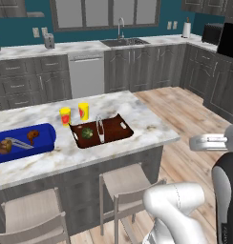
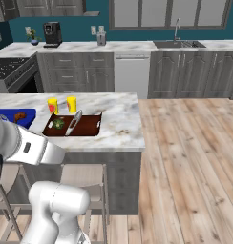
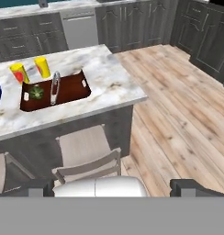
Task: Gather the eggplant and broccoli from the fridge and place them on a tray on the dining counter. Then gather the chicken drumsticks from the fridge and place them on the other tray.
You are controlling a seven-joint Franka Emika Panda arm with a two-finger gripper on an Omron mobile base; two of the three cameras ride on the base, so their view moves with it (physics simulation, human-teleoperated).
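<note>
On the marble dining counter (image 1: 137, 119) a brown tray (image 1: 124, 134) holds a green broccoli (image 1: 87, 133) and a slim grey utensil (image 1: 100, 128). Left of it a blue tray (image 1: 47, 138) carries two brown chicken drumsticks (image 1: 33, 136) and grey tongs. Both trays show again in the right base view, the brown tray (image 2: 92, 128) with the broccoli (image 2: 58, 123) and the blue tray (image 2: 28, 122). The eggplant and the fridge are out of view. My gripper (image 3: 116, 188) is open and empty, well back from the counter, looking at the brown tray (image 3: 81, 95) and broccoli (image 3: 36, 92).
Two yellow cups (image 1: 65, 116) (image 1: 83, 111) stand just behind the brown tray. Stools (image 1: 130, 183) (image 1: 30, 209) sit under the counter's near edge. Wood floor (image 2: 185, 157) stretches to the right. Grey cabinets, a dishwasher (image 1: 87, 74) and a sink (image 1: 123, 42) line the back wall.
</note>
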